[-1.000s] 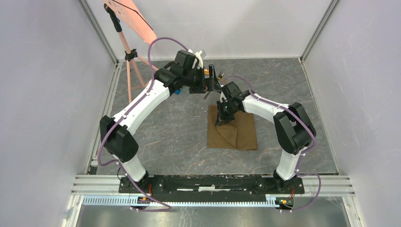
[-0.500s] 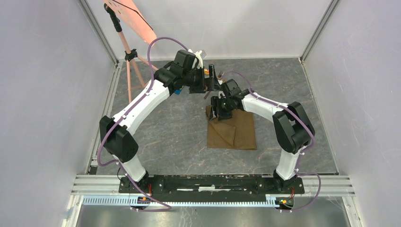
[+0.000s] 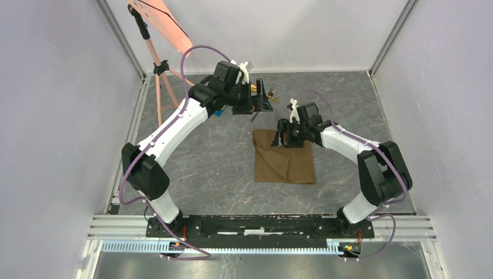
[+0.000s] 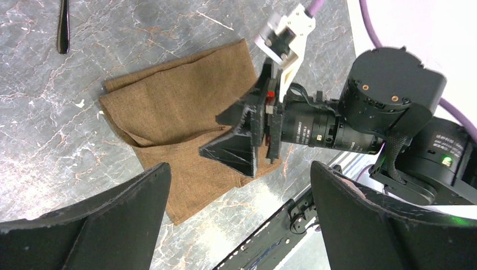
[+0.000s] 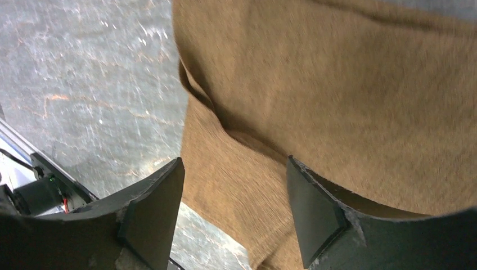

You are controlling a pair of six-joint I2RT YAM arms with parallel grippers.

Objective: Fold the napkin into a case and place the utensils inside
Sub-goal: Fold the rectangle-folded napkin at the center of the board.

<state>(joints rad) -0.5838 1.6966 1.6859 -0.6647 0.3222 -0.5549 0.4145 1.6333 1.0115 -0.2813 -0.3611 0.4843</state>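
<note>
The brown napkin point(image 3: 293, 165) lies folded on the marble table, with a diagonal flap along its left part. My right gripper point(image 3: 283, 136) hovers over its far edge, open, with only cloth point(image 5: 315, 84) below its fingers point(image 5: 152, 219). Nothing is gripped there. The left gripper point(image 3: 264, 103) hangs farther back, wide open and empty. In the left wrist view the napkin point(image 4: 169, 112) and the right gripper's black fingers point(image 4: 242, 143) show below it. Of the utensils, one thin dark handle point(image 4: 63, 28) and a fork's tines show, lying on the table beyond the napkin.
An orange stand point(image 3: 160, 64) rises at the back left. A blue block point(image 3: 218, 113) peeks out under the left arm. Grey walls enclose the table, and an aluminium rail point(image 3: 261, 224) carrying both arm bases runs along the near edge.
The right gripper opened and let go of the napkin, then shifted right along its far edge. The lifted fold dropped flat. The left arm stayed still.
</note>
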